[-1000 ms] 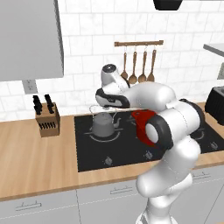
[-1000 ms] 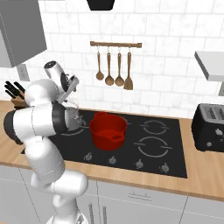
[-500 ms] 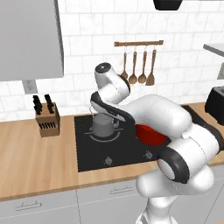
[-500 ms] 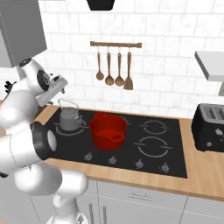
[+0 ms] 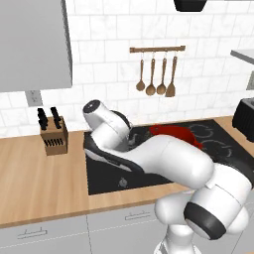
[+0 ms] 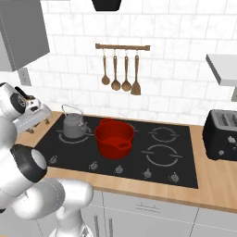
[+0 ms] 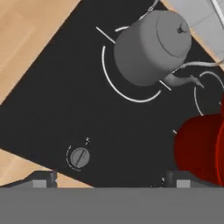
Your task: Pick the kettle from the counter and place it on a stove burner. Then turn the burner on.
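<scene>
Now the kettle is parked, and the arm has swung off it.

The black glass cooktop (image 6: 139, 152) bears the squat grey metal kettle (image 6: 73, 126) on its large white-ringed burner (image 7: 127, 85) (placing looks done). The white arm has dropped low leftward; its gripper (image 7: 109, 179), spread wide and empty, hovers near a small round grey knob (image 7: 80, 157).

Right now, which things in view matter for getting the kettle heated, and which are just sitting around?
Job:
kettle, already standing on the stove burner
knob, near the front edge
gripper, open, empty

Bystanders:
red pot
knife block
hanging utensils
toaster
</scene>
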